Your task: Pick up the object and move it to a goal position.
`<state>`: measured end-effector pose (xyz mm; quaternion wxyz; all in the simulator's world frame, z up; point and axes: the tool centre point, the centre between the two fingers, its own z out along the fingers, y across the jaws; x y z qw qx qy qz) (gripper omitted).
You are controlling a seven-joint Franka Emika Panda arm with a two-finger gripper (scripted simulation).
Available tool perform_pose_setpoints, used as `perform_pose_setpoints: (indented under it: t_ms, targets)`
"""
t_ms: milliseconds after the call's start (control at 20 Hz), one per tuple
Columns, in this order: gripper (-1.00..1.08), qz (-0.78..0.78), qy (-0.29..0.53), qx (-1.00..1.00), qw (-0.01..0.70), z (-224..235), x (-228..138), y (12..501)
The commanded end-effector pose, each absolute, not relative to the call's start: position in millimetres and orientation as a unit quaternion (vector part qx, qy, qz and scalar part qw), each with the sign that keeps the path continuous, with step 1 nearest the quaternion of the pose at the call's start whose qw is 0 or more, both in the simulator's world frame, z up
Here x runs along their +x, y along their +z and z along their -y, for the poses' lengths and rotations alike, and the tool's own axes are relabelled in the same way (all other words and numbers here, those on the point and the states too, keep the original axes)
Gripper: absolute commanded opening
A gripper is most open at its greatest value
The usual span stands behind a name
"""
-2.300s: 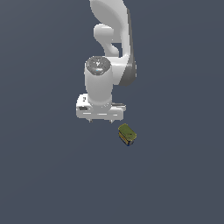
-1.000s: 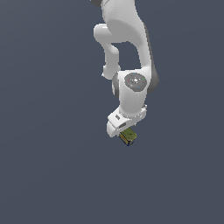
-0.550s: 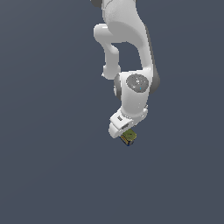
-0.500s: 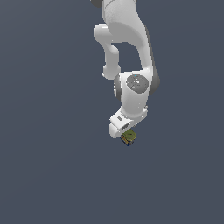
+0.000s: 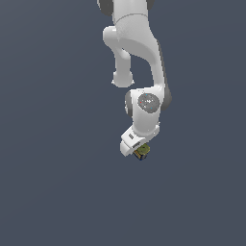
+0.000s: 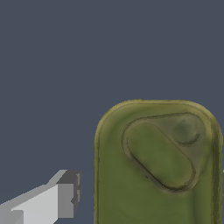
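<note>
Jaws (image 5: 138,150) sit low over the object (image 5: 142,152).

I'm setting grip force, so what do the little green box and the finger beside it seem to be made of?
The box looks like thin painted metal, a tin: its olive top is matte, with rounded corners and a pressed oval ridge. That is a guess from a render. The finger of the end effector looks like hard plastic, flat white with a grey tip.
</note>
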<state>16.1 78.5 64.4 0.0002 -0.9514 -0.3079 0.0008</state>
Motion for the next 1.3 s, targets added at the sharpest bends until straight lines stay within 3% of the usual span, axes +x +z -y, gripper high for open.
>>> perform_pose_setpoints:
  t_ms: [0, 100, 150, 800, 1250]
  targets:
    - [1.00, 0.308, 0.000, -0.951, 0.000, -79, 17, 59]
    - [1.00, 0.308, 0.000, -0.951, 0.000, -79, 18, 59]
    - [-1.00, 0.308, 0.000, -0.951, 0.000, -79, 18, 59]
    - [-1.00, 0.308, 0.000, -0.951, 0.000, -76, 18, 62]
    - [-1.00, 0.308, 0.000, -0.951, 0.000, -41, 22, 108]
